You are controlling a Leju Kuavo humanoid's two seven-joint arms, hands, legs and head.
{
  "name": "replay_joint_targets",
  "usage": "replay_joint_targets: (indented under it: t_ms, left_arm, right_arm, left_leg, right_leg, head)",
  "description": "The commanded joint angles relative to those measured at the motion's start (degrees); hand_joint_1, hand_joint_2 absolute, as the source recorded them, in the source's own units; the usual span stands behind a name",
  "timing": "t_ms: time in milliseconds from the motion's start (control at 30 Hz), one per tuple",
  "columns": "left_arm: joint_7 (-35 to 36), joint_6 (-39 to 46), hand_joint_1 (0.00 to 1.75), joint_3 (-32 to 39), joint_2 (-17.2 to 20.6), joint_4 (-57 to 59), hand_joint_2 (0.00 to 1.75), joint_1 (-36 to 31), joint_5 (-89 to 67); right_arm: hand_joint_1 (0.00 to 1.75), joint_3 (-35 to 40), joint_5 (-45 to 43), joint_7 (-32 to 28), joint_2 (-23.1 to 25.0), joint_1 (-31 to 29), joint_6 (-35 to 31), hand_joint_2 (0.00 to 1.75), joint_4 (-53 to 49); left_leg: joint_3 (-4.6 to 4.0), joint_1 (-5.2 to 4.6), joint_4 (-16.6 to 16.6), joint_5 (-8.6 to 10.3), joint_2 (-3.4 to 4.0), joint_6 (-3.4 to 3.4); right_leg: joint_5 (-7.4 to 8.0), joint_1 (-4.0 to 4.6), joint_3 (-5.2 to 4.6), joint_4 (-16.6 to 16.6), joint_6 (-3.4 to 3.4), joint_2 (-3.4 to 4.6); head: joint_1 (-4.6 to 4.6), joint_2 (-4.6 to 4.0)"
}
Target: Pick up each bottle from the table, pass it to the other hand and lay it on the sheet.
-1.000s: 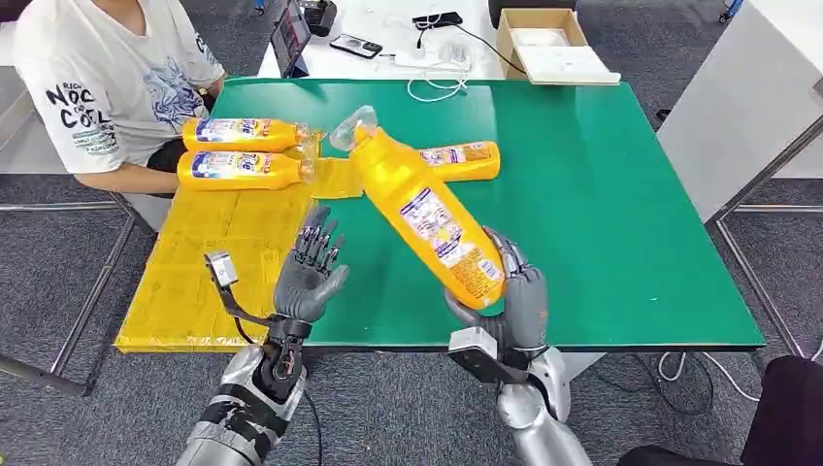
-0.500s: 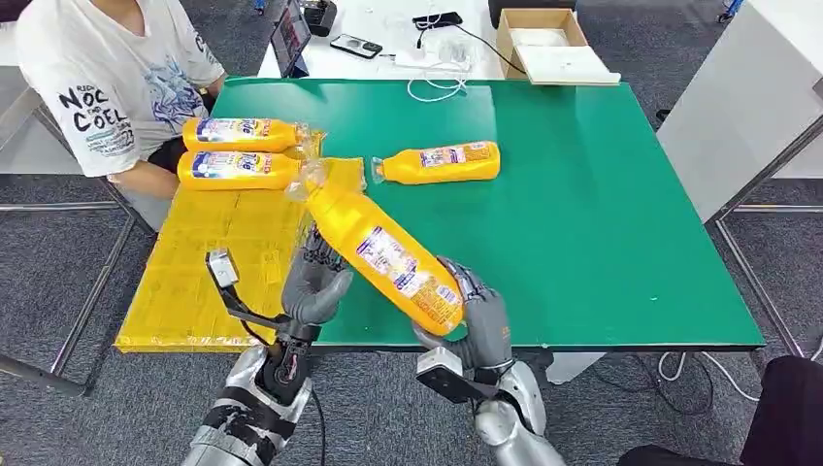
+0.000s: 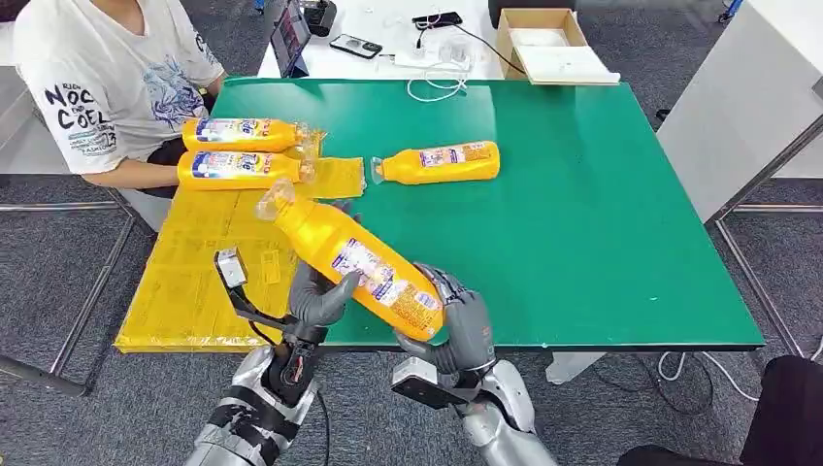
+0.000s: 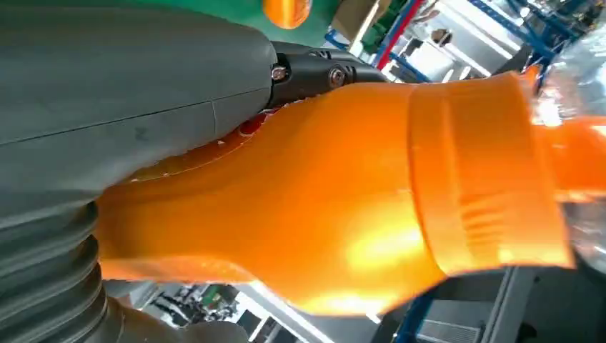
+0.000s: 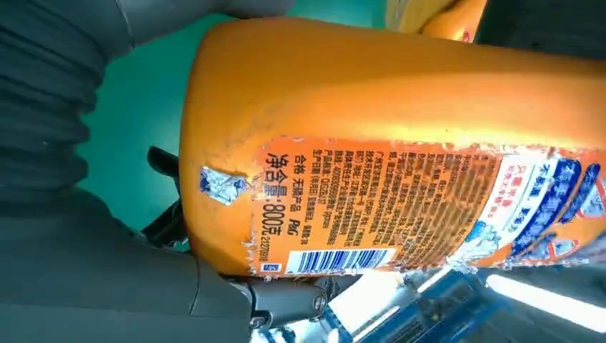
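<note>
My right hand (image 3: 459,325) grips the base end of a yellow bottle (image 3: 354,257) that slants over the table's front edge, its clear cap pointing back left over the yellow sheet (image 3: 194,282). My left hand (image 3: 315,296) is under the bottle's middle, with the thumb in front and the fingers behind it. In the left wrist view the bottle (image 4: 343,200) presses against the palm. The label and base (image 5: 371,193) lie against the right hand in the right wrist view. Two bottles (image 3: 243,131) (image 3: 243,170) lie on the sheet's far end. Another bottle (image 3: 437,162) lies on the green table (image 3: 602,233).
A person in a white T-shirt (image 3: 107,78) sits at the table's far left corner, an arm close to the sheet's bottles. Behind the green table a white table holds a cardboard box (image 3: 548,44), phones and cables. The green table's right half is bare.
My right hand has swung the bottle down and to the left, from over the table's middle to the front edge. The bottle has come into my left hand, which is still open.
</note>
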Motion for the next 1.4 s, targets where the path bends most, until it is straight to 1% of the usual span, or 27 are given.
replay_joint_targets:
  t_ms: [33, 100, 133, 233, 267, 367, 467, 500, 600, 667, 700, 733, 767, 833, 867, 900, 933, 1033, 1067, 1100, 1133, 1200, 1233, 1267, 1333, 1367, 1400]
  left_arm:
    - [0.39, -0.71, 0.0, -4.05, 1.13, 8.12, 1.75, -4.57, 0.12]
    - [0.16, -0.67, 0.0, -4.02, 1.03, 8.43, 1.75, -4.73, 0.41]
    - [0.15, -0.59, 0.0, -4.03, 0.99, 8.49, 1.75, -4.79, 0.39]
    - [-0.33, -0.66, 0.0, -4.05, 0.82, 8.27, 1.75, -4.8, 0.4]
    - [-0.53, -0.71, 0.0, -4.01, 0.78, 8.01, 1.75, -4.7, 0.45]
    - [-0.77, -0.66, 0.0, -3.15, 0.21, 6.92, 1.75, -4.31, 1.61]
    - [-0.89, -0.42, 0.0, -2.74, -0.05, 6.4, 1.75, -4.13, 2.02]
    - [-0.89, -0.42, 0.0, -2.74, -0.05, 6.4, 1.75, -4.13, 2.02]
    - [-0.89, -0.42, 0.0, -2.74, -0.05, 6.4, 1.75, -4.13, 2.02]
    - [-0.89, -0.42, 0.0, -2.74, -0.05, 6.4, 1.75, -4.13, 2.02]
    - [-0.89, -0.42, 0.0, -2.74, -0.05, 6.4, 1.75, -4.13, 2.02]
    - [-0.89, -0.42, 0.0, -2.74, -0.05, 6.4, 1.75, -4.13, 2.02]
    - [-0.89, -0.42, 0.0, -2.74, -0.05, 6.4, 1.75, -4.13, 2.02]
    - [-0.89, -0.42, 0.0, -2.74, -0.05, 6.4, 1.75, -4.13, 2.02]
    - [-0.9, -0.29, 0.1, -2.45, -0.17, 6.17, 1.75, -4.03, 2.33]
    - [-0.77, -0.24, 0.63, -1.99, -0.37, 5.64, 1.75, -3.83, 2.96]
    - [-0.4, -0.28, 1.5, -1.82, -0.46, 5.28, 1.75, -3.71, 3.39]
    - [-0.4, -0.28, 1.5, -1.82, -0.46, 5.28, 1.75, -3.71, 3.39]
    - [-0.38, -0.27, 1.75, -1.78, -0.47, 4.59, 1.75, -3.47, 3.5]
    - [-0.43, -0.29, 1.75, -1.74, -0.47, 4.42, 1.75, -3.39, 3.55]
    - [-0.4, -0.14, 1.75, -1.8, -0.47, 3.83, 1.75, -3.12, 3.43]
    - [-0.73, 0.56, 1.75, -2.24, -0.27, 3.22, 1.75, -2.88, 2.21]
    - [-1.05, 0.61, 1.75, -2.83, 0.06, 3.09, 1.75, -2.87, 1.1]
    - [-1.63, 0.27, 1.75, -3.14, 0.14, 3.21, 1.75, -2.81, 0.39]
    - [-2.15, -0.11, 1.75, -3.27, 0.17, 3.46, 1.75, -2.75, -0.04]
    - [-2.53, -0.38, 1.75, -3.07, 0.07, 3.56, 1.75, -2.72, -0.13]
    - [-2.58, -0.47, 1.75, -3.17, 0.1, 3.51, 1.75, -2.72, -0.3]
  right_arm:
    - [1.75, 7.17, 1.04, -0.04, 0.55, -3.87, 2.08, 1.75, 13.84]
    - [1.75, 7.97, -0.37, -0.28, 0.5, -3.97, 4.42, 1.75, 14.58]
    - [1.75, 8.15, -0.48, -0.28, 0.58, -3.93, 4.77, 1.75, 14.83]
    - [1.75, 8.7, -1.7, -0.28, 0.62, -3.98, 6.63, 1.75, 15.7]
    - [1.75, 8.77, -2.55, -0.28, 0.62, -4.02, 7.54, 1.75, 15.85]
    - [1.75, 9.02, -4.22, -0.28, 0.41, -4.11, 9.63, 1.75, 16.34]
    - [1.75, 9.01, -4.26, -0.28, 0.46, -4.24, 9.68, 1.75, 16.88]
    - [1.75, 9.01, -4.26, -0.28, 0.46, -4.24, 9.68, 1.75, 16.88]
    - [1.75, 9.01, -4.26, -0.28, 0.46, -4.24, 9.68, 1.75, 16.88]
    - [1.75, 9.01, -4.26, -0.28, 0.46, -4.24, 9.68, 1.75, 16.88]
    - [1.75, 9.01, -4.26, -0.28, 0.46, -4.24, 9.68, 1.75, 16.88]
    - [1.75, 9.01, -4.26, -0.28, 0.46, -4.24, 9.68, 1.75, 16.88]
    - [1.75, 9.01, -4.26, -0.28, 0.46, -4.24, 9.68, 1.75, 16.88]
    - [1.75, 9.01, -4.26, -0.28, 0.46, -4.24, 9.68, 1.75, 16.88]
    - [1.75, 8.93, -4.35, -0.28, 0.49, -4.31, 9.82, 1.75, 17.09]
    - [1.75, 8.78, -4.42, -0.28, 0.56, -4.45, 10.23, 1.75, 17.52]
    - [1.73, 8.65, -4.33, -0.28, 0.63, -4.48, 10.24, 1.75, 17.75]
    - [1.73, 8.65, -4.33, -0.28, 0.63, -4.48, 10.24, 1.75, 17.75]
    - [1.71, 8.59, -4.22, -0.28, 0.64, -4.55, 10.22, 1.75, 18.07]
    - [1.73, 8.57, -4.2, -0.28, 0.65, -4.57, 10.23, 1.75, 18.12]
    - [1.69, 8.4, -4.18, -0.28, 0.71, -4.52, 10.17, 1.75, 18.17]
    - [1.69, 8.04, -4.17, -0.28, 0.82, -4.42, 9.73, 1.75, 17.87]
    - [1.71, 7.79, -4.38, -0.28, 0.88, -4.4, 9.57, 1.75, 17.51]
    - [1.68, 7.56, -4.44, -0.28, 0.87, -4.43, 9.42, 1.75, 17.0]
    - [1.68, 7.07, -4.84, -0.28, 1.02, -4.41, 9.34, 1.75, 16.4]
    - [1.66, 6.79, -5.06, -0.18, 1.13, -4.47, 9.76, 1.75, 16.03]
    - [1.69, 6.74, -5.1, -0.15, 1.18, -4.5, 9.78, 1.75, 15.99]
  left_leg:
    - [0.55, 0.01, -0.08, -0.16, 0.0, 0.08]
    - [0.61, -0.01, -0.08, -0.2, 0.0, 0.1]
    - [0.28, 0.03, -0.06, -0.08, -0.03, 0.04]
    - [0.44, 0.02, -0.03, -0.16, -0.1, 0.08]
    - [0.19, 0.02, -0.02, -0.06, -0.05, 0.04]
    - [0.25, 0.02, -0.02, -0.09, -0.07, 0.05]
    - [0.09, 0.02, -0.02, -0.03, -0.06, 0.03]
    - [0.25, 0.02, -0.02, -0.09, -0.08, 0.05]
    - [0.07, 0.04, -0.01, -0.03, -0.07, 0.02]
    - [0.27, 0.03, 0.0, -0.11, -0.15, 0.06]
    - [0.16, 0.03, 0.0, -0.07, -0.12, 0.04]
    - [0.33, 0.03, 0.0, -0.15, -0.12, 0.07]
    - [0.15, 0.02, -0.01, -0.06, -0.09, 0.04]
    - [0.14, 0.04, -0.01, -0.06, -0.1, 0.03]
    - [0.24, 0.04, 0.0, -0.1, -0.14, 0.05]
    - [0.12, 0.04, -0.01, -0.05, -0.11, 0.03]
    - [0.27, 0.03, 0.0, -0.11, -0.14, 0.06]
    - [0.09, 0.03, -0.01, -0.04, -0.08, 0.03]
    - [0.22, 0.03, 0.0, -0.09, -0.13, 0.05]
    - [0.11, 0.03, 0.0, -0.05, -0.11, 0.03]
    - [0.2, 0.05, 0.01, -0.09, -0.14, 0.05]
    - [0.2, 0.02, 0.0, -0.09, -0.13, 0.05]
    - [0.35, 0.02, 0.02, -0.17, -0.15, 0.08]
    - [0.21, 0.02, 0.01, -0.1, -0.12, 0.06]
    - [0.31, 0.03, 0.03, -0.16, -0.13, 0.08]
    - [0.13, 0.01, 0.01, -0.07, -0.13, 0.04]
    - [0.19, 0.03, 0.03, -0.1, -0.12, 0.05]
  right_leg:
    - [-0.15, 0.07, 0.58, -0.11, -0.2, -0.12]
    - [-0.21, 0.06, 0.64, -0.1, -0.22, -0.15]
    - [-0.09, 0.07, 0.29, -0.1, -0.1, -0.11]
    - [-0.19, 0.06, 0.47, -0.07, -0.17, -0.23]
    - [-0.09, 0.04, 0.21, -0.05, -0.09, -0.13]
    - [-0.12, 0.05, 0.27, -0.04, -0.12, -0.17]
    - [-0.06, 0.03, 0.09, -0.04, -0.07, -0.13]
    - [-0.13, 0.05, 0.26, -0.04, -0.12, -0.19]
    - [-0.05, 0.04, 0.06, -0.04, -0.07, -0.13]
    - [-0.16, 0.06, 0.29, -0.04, -0.14, -0.26]
    - [-0.11, 0.05, 0.18, -0.04, -0.1, -0.2]
    - [-0.19, 0.07, 0.36, -0.04, -0.15, -0.24]
    - [-0.1, 0.04, 0.16, -0.04, -0.09, -0.17]
    - [-0.09, 0.05, 0.15, -0.04, -0.1, -0.18]
    - [-0.15, 0.06, 0.26, -0.04, -0.13, -0.24]
    - [-0.09, 0.05, 0.12, -0.04, -0.09, -0.19]
    - [-0.16, 0.06, 0.28, -0.04, -0.13, -0.25]
    - [-0.07, 0.05, 0.08, -0.04, -0.08, -0.15]
    - [-0.14, 0.05, 0.23, -0.03, -0.12, -0.23]
    - [-0.09, 0.04, 0.1, -0.03, -0.09, -0.19]
    - [-0.14, 0.07, 0.22, -0.04, -0.12, -0.24]
    - [-0.14, 0.04, 0.21, -0.03, -0.11, -0.23]
    - [-0.22, 0.06, 0.38, -0.03, -0.15, -0.28]
    - [-0.15, 0.05, 0.21, -0.02, -0.12, -0.22]
    - [-0.21, 0.06, 0.32, -0.01, -0.16, -0.26]
    - [-0.12, 0.03, 0.12, 0.0, -0.1, -0.23]
    - [-0.15, 0.05, 0.19, 0.0, -0.12, -0.23]
  head:
    - [0.0, 0.0]
    - [0.0, 0.0]
    - [0.02, 0.0]
    - [0.0, 0.0]
    - [0.02, 0.0]
    - [-0.02, 0.0]
    - [0.0, 0.0]
    - [0.0, 0.0]
    - [0.0, 0.0]
    - [0.0, 0.0]
    - [0.02, 0.0]
    - [0.0, 0.0]
    - [0.0, 0.0]
    - [0.0, 0.0]
    - [0.0, 0.0]
    - [0.0, 0.0]
    - [0.0, 0.0]
    - [0.0, 0.0]
    - [0.0, 0.0]
    - [0.0, 0.0]
    - [0.0, 0.0]
    - [0.0, 0.0]
    - [0.0, 0.0]
    - [0.0, 0.0]
    - [0.0, 0.0]
    - [-0.02, 0.0]
    - [0.02, 0.0]
